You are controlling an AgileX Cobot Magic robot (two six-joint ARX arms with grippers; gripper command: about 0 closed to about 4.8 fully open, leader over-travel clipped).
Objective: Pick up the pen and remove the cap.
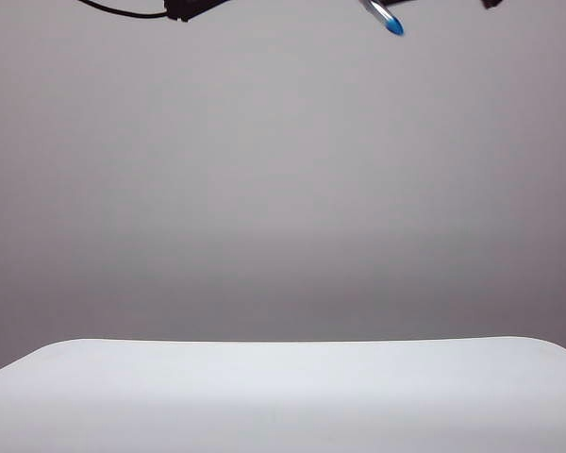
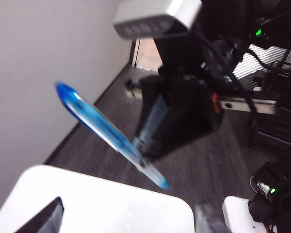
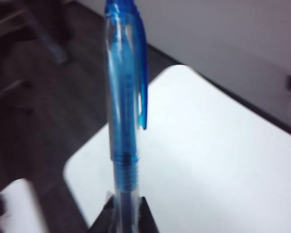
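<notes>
**Pen lifted, cap still on**

My right gripper [image 3: 125,206] is pinching the pen [image 3: 122,92] high above the white table [image 1: 283,396] (cap [image 3: 128,63] looks seated). My left gripper [image 2: 131,221] is hanging spread wide, empty. Uncapping is remaining.

The pen [image 3: 123,92] is glossy, see-through blue plastic (its clip the same), ribbed near the right end effector [image 3: 126,206], whose fingers look matt black; the tabletop [image 1: 283,396] is smooth, matt white; the floor [image 2: 203,165] shows dark wood grain
</notes>
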